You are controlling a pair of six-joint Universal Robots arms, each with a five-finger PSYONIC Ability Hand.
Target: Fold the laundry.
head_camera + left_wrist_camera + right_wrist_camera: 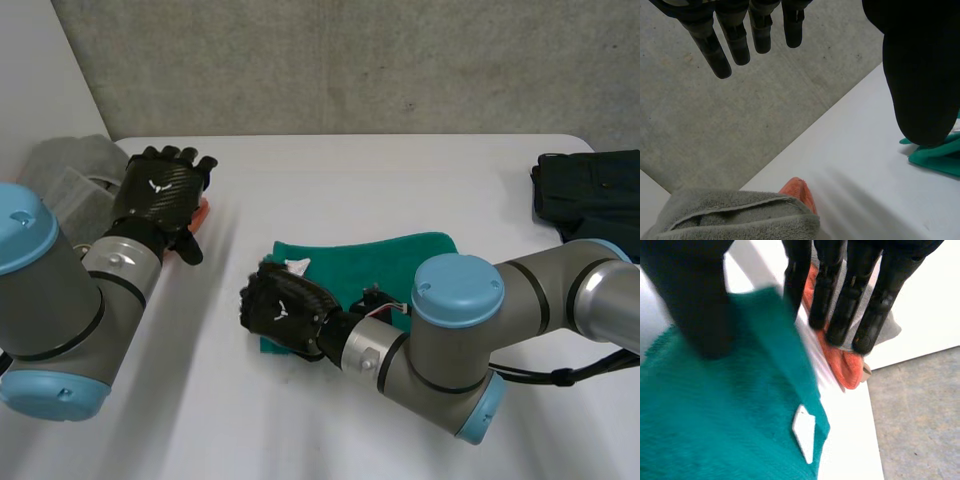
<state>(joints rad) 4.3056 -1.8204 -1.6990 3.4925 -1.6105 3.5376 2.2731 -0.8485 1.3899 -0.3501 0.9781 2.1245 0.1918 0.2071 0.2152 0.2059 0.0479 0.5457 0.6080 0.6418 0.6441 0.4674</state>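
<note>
With the right hand (pixel 285 312) spread open over the near-left corner of the green cloth (pixel 392 262) and the left hand (pixel 160 190) open and empty, a one-handed lift could drag the fold askew.

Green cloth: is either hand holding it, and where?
Nothing is held. The right hand is open over a corner of the green cloth, near its white tag; the left hand is open too.
</note>
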